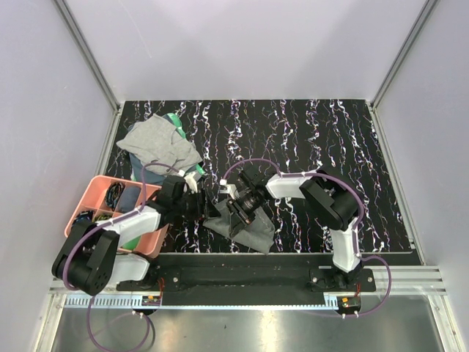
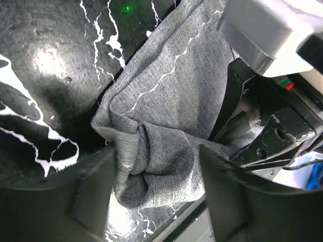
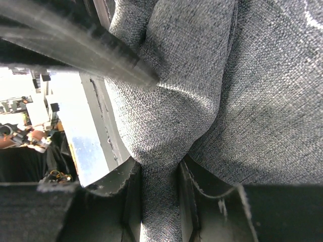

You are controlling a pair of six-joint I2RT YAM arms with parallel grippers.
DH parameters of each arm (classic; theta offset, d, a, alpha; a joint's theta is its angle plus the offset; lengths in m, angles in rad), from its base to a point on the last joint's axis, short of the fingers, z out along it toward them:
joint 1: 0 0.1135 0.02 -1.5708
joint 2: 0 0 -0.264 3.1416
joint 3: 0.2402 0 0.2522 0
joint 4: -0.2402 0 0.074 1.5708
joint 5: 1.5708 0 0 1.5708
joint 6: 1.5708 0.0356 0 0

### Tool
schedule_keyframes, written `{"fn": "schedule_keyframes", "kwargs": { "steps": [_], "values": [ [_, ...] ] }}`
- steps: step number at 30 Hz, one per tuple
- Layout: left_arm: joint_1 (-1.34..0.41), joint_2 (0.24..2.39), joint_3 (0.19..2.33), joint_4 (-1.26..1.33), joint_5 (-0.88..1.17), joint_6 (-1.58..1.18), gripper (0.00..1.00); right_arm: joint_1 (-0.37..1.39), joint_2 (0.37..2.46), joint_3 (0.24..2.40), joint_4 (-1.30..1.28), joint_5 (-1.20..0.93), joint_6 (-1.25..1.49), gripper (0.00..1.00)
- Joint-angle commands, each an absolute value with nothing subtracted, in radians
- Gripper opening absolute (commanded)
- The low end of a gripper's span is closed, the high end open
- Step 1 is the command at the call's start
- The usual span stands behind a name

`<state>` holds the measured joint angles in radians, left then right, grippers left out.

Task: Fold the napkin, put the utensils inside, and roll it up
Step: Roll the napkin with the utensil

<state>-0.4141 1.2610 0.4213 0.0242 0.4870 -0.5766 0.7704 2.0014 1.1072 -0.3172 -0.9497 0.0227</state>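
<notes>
Charcoal woven napkin (image 3: 202, 101), soft rumpled folds

Overhead looking down, both wrists close on napkin (image 2: 166, 126)

Left of the napkin (image 1: 248, 229), the pink tray (image 1: 94, 189) and heaped grey cloth (image 1: 157, 143) bar a low pass; the left gripper (image 2: 154, 151) and right gripper (image 3: 159, 164) crowd the napkin itself (one each side). Right of it, the table (image 1: 315, 139) lies open.
</notes>
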Motion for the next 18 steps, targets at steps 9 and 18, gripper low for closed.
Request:
{"fn": "schedule_keyframes", "kwargs": {
  "steps": [9,18],
  "values": [
    [-0.433,1.331,0.426,0.081,0.568,-0.583,0.21,0.733,2.033,1.189,-0.442,-0.830,-0.051,0.48],
    [-0.433,1.368,0.465,-0.047,0.525,-0.574,0.00,0.724,1.833,1.241,-0.511,-0.617,-0.031,0.67]
  ]
}}
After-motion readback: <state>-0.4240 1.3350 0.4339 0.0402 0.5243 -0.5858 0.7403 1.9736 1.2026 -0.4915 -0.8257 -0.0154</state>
